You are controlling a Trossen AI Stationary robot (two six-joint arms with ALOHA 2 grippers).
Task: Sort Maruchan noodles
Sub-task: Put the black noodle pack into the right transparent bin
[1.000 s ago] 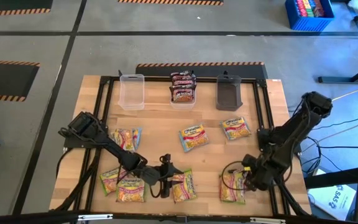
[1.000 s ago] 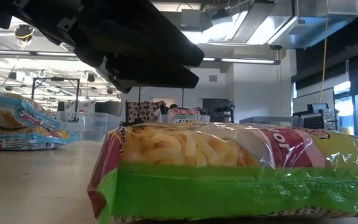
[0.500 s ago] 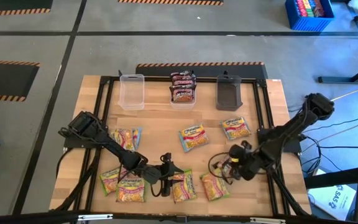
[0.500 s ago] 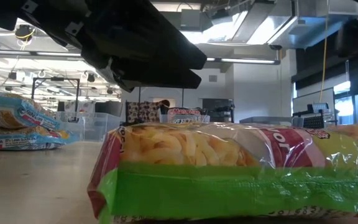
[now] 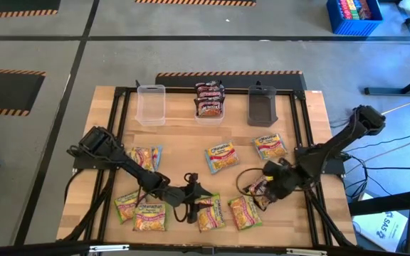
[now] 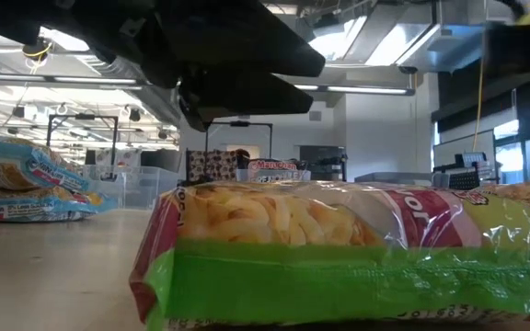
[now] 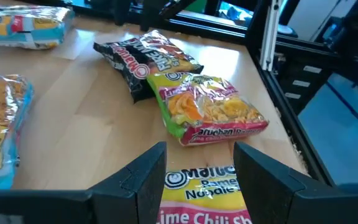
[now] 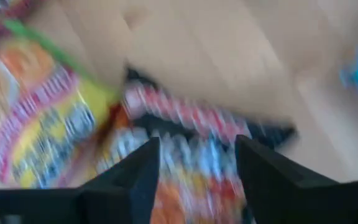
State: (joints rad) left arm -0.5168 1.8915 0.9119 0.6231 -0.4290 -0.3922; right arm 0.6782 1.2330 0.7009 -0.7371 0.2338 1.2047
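Note:
Maruchan noodle packets lie scattered flat on the wooden table. My left gripper (image 5: 194,201) (image 7: 197,152) hangs open just above a yellow-green packet (image 5: 210,212) (image 7: 199,194) at the near edge, its fingers either side of the packet's printed top, clear of it in the low view. My right gripper (image 5: 262,190) (image 8: 197,146) is open, pointing down over a dark maroon packet (image 5: 257,193) (image 7: 143,57). A second yellow-green packet (image 5: 244,212) (image 7: 211,107) lies beside that one, one end overlapping it.
Three tubs stand along the far edge: a clear one (image 5: 151,104), a clear one holding dark maroon packets (image 5: 209,101), and a dark grey one (image 5: 263,107). More packets lie mid-table (image 5: 221,156) (image 5: 270,146), at the left (image 5: 143,158) and near left (image 5: 149,217). A black frame (image 5: 301,128) rims the table.
My right gripper has gone toward the table's left and slightly toward the far edge, rolling its wrist. The yellow-green packet that lay near it has slid left along the table, and the dark maroon packet now shows beside it.

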